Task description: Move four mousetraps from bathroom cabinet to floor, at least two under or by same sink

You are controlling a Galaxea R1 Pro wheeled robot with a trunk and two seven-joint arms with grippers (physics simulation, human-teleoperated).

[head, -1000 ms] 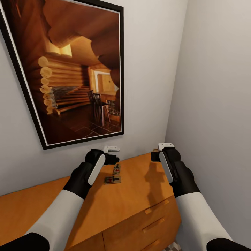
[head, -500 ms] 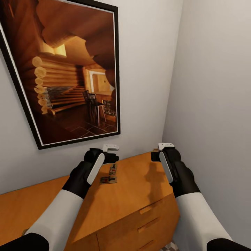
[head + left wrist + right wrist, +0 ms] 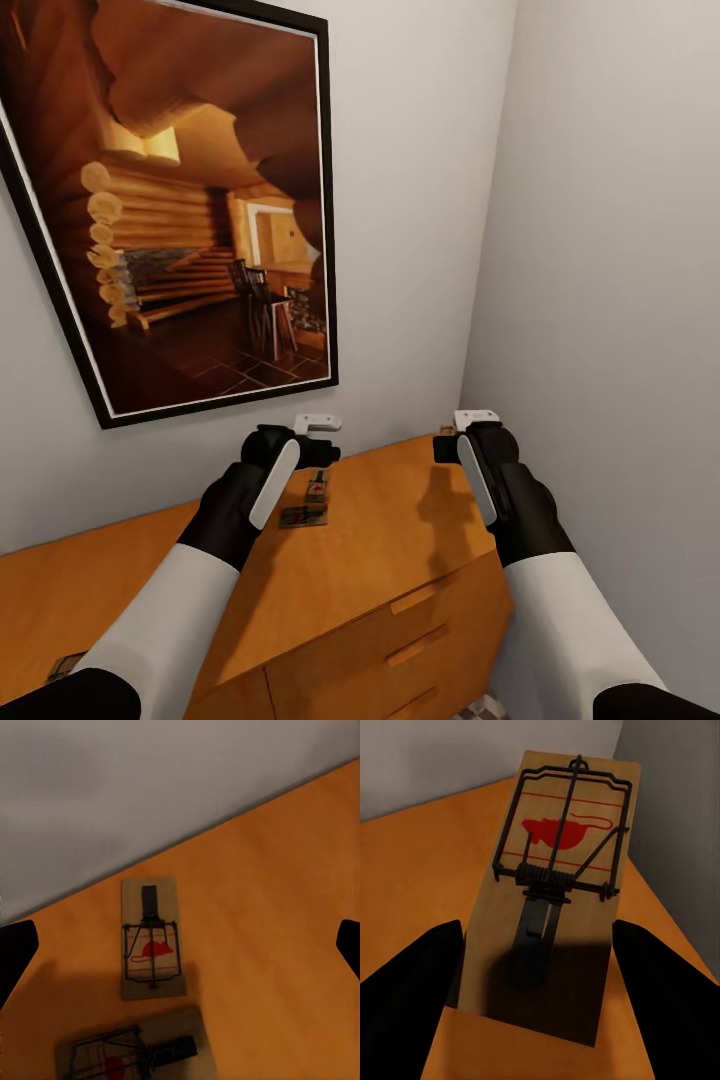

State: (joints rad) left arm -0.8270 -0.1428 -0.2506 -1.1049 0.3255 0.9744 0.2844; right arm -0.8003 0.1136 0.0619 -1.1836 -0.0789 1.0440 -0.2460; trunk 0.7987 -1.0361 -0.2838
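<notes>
On the flat top of the cabinet, in the far right corner of the room, the pick-up step is judged to be in hand: one mousetrap has already been lifted. Two mousetraps lie just beside each other under the left pincer, one nearer the wall, the other closer to the robot and turned crosswise; both are seen in the head view as well. A third mousetrap is held between the fingers of the right pincer, near the corner where the walls meet. A fourth may be glimpsed at the near left edge of the top, too small to be sure of.

Only the left pincer is spread wide and empty; the right is closed on a mousetrap. The left one is judged best placed: a descent and a closing across a board's long edges would be called for.

The drawers are closed; their contents cannot be told.
</notes>
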